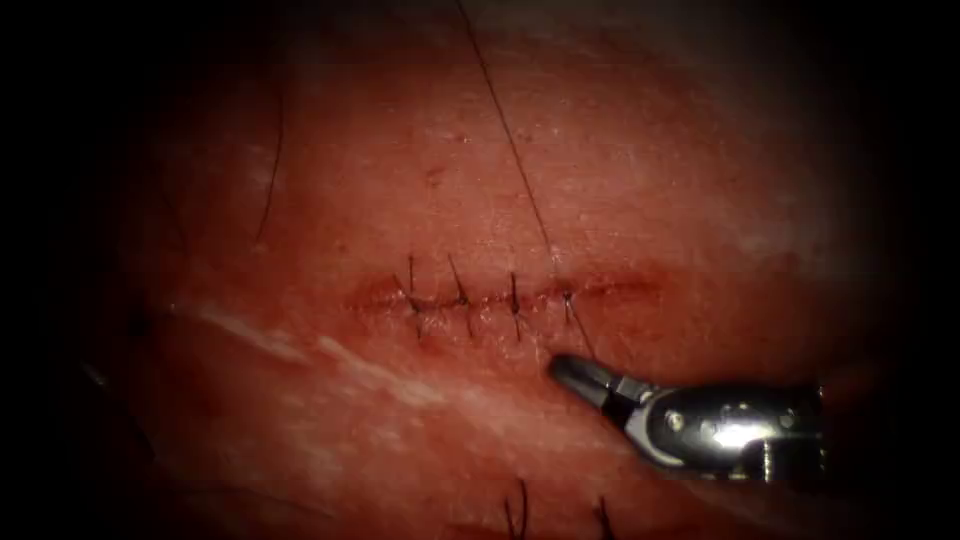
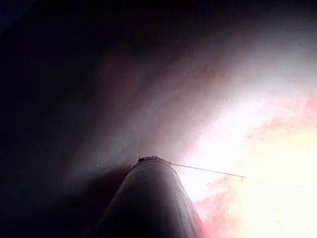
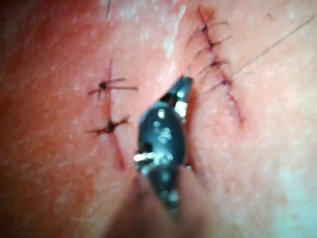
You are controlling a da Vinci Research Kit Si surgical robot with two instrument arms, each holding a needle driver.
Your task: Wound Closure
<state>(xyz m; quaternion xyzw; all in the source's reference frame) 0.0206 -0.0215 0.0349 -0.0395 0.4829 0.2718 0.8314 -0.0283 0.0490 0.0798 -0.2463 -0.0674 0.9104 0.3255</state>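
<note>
Right hand enters from right, tip resting just below cut near rightmost stitch; jaws pressed together, the stitch's short thread end runs to them. Four stitches cross cut on tissue. Thread runs from rightmost stitch up and away over tissue. Left hand's shaft seen from its wrist view, thread running from its end; cannot tell its jaws. Needle: cannot tell where. Second stitched cut beside right hand. No readable writing.

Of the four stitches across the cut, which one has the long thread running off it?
The rightmost stitch, nearest the right tool. The thread runs from it up the tissue; the other three end in short cut tails.
</note>
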